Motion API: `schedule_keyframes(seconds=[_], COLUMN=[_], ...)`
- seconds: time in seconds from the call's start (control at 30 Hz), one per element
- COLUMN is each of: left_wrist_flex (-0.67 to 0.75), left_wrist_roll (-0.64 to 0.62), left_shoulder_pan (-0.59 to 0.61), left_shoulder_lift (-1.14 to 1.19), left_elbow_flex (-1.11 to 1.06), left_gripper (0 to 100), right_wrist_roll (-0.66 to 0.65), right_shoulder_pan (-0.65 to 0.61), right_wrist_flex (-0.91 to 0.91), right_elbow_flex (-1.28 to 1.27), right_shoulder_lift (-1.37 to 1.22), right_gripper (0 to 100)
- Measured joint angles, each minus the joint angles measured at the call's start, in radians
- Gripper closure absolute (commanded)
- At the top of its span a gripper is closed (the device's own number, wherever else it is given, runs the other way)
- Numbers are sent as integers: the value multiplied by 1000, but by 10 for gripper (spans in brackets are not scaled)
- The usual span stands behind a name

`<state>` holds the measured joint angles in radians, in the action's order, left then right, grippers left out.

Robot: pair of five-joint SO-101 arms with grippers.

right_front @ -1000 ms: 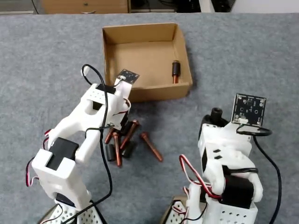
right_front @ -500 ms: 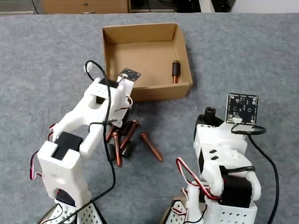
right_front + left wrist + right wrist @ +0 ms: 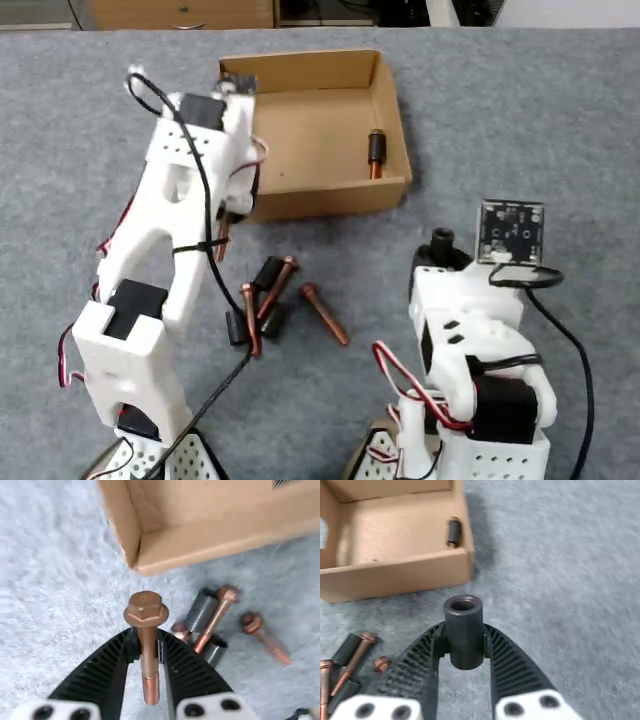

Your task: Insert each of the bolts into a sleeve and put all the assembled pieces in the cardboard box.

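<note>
While raised beside the brown cardboard box (image 3: 210, 537), grips in the left gripper (image 3: 146, 636) a copper-coloured hex-headed bolt (image 3: 145, 611), shank along the jaws, head past the tips. Clamps in the right gripper (image 3: 464, 630) a black cylindrical sleeve (image 3: 464, 647), bore facing outward, well off to the left gripper's right. Likely needs both axes aligned.

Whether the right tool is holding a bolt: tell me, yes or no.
No, the right tool is shut on a black hollow sleeve.
</note>
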<state>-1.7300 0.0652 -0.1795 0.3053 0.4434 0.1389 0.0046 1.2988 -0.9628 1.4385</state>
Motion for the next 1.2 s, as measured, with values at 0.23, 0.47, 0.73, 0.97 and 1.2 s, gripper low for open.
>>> schedule_keyframes(seconds=[0.23, 0.47, 0.73, 0.97, 1.2], left_wrist_flex=[-18, -18, -18, 138, 442], left_wrist_roll=[-26, -60, -141, -198, -247], left_shoulder_pan=[14, 14, 32, 35, 35], left_shoulder_lift=[-117, -430, -813, -1094, -1361], left_elbow_flex=[178, 66, -219, -531, -942], left_gripper=[982, 982, 982, 982, 982], right_wrist_roll=[2, 2, 3, 54, 83], right_shoulder_pan=[-163, -281, -411, -468, -519], right_wrist_flex=[-86, -160, -166, -166, -166], right_elbow_flex=[-12, -106, -178, -218, -269], right_shoulder_lift=[0, 0, 0, 0, -2], right_gripper=[997, 997, 997, 997, 997])
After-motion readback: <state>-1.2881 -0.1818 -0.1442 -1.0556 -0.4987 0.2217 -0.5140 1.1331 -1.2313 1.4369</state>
